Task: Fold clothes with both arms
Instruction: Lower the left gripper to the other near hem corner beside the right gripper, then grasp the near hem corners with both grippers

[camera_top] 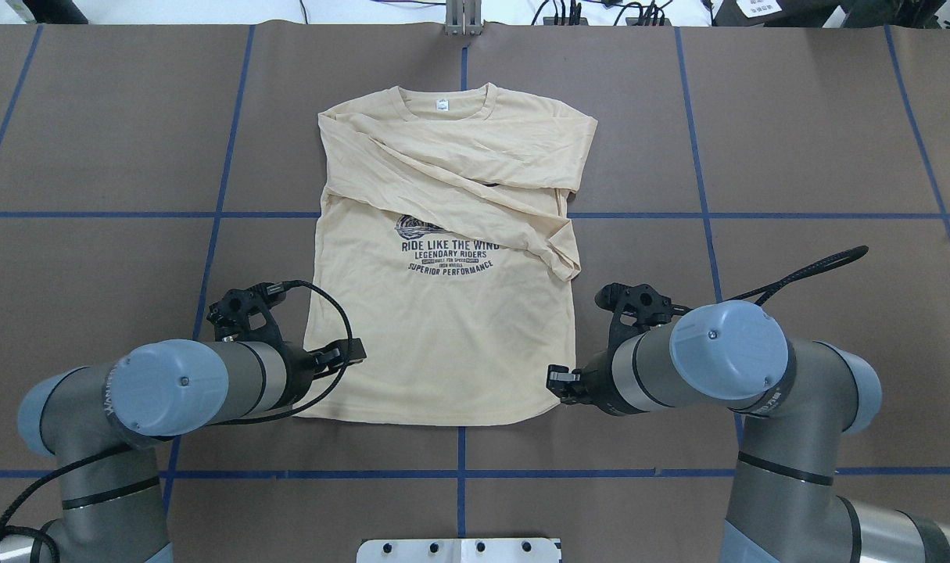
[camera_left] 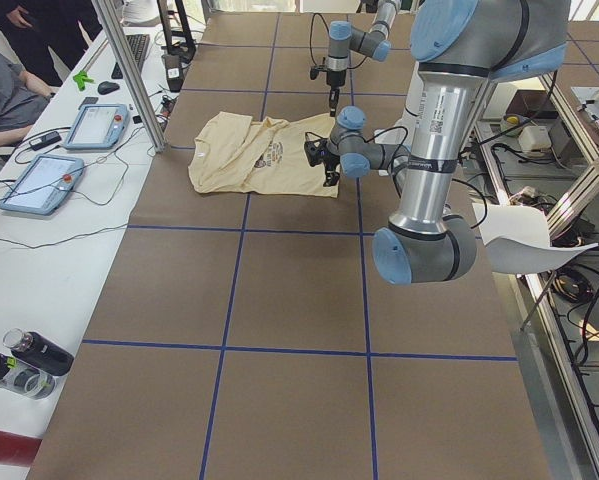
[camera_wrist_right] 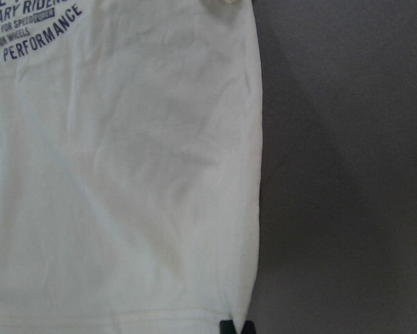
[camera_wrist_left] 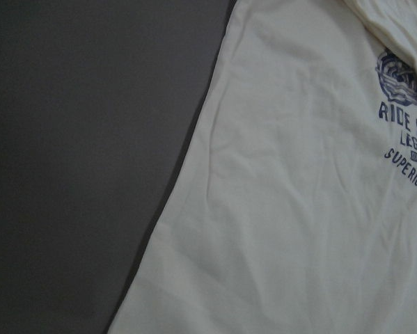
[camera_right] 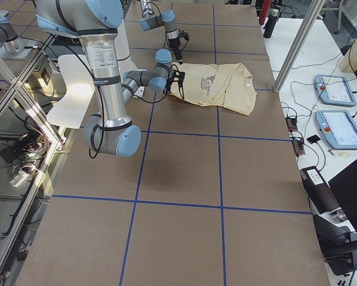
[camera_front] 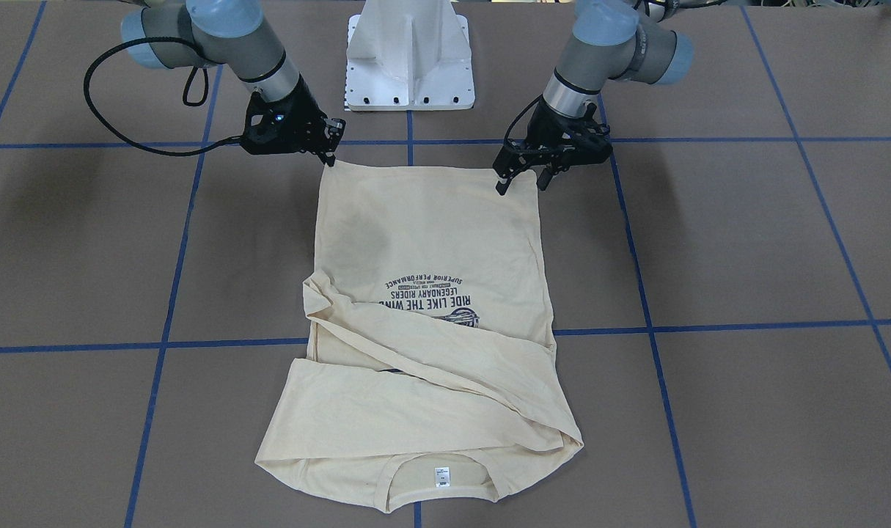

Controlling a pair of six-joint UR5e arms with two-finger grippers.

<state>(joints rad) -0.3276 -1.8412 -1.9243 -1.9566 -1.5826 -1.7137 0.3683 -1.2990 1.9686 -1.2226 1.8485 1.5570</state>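
Looking at this, I'd say we're at the grab-the-hem step. The pale cream-yellow long-sleeved T-shirt [camera_top: 443, 344] lies flat and print-up on the brown paper-covered table [camera_top: 795, 141], in the upper middle of the overhead view. Both long sleeves [camera_top: 459, 168] are already crossed over the chest, so what's left looks like the bottom-to-top fold.

The black two-finger left gripper [camera_front: 522, 182] sits on the right of the front-facing view. Its fingers are clearly spread, with one tip over the hem corner and the other just off the fabric, so it's gripping nothing. The black two-finger right gripper [camera_front: 331, 155], on the left of that view, has its tip right at the other hem corner. It's seen side-on, and its wrist cam only shows a sliver of black at the bottom edge, so I can't tell if it's pinched the cloth or not.

Orientation: in the overhead view the ribbed collar [camera_top: 442, 104] points to the top of the frame and the straight hem [camera_top: 435, 418] runs along the bottom, so the long axis runs top to bottom. The navy print [camera_top: 447, 254] reads upright there.

My guess for the next move is that both corners need a firm pinch through both layers. Then comes an even lift and a carry toward the collar. The fabric's thin, so if one side lags the fold will probably skew.
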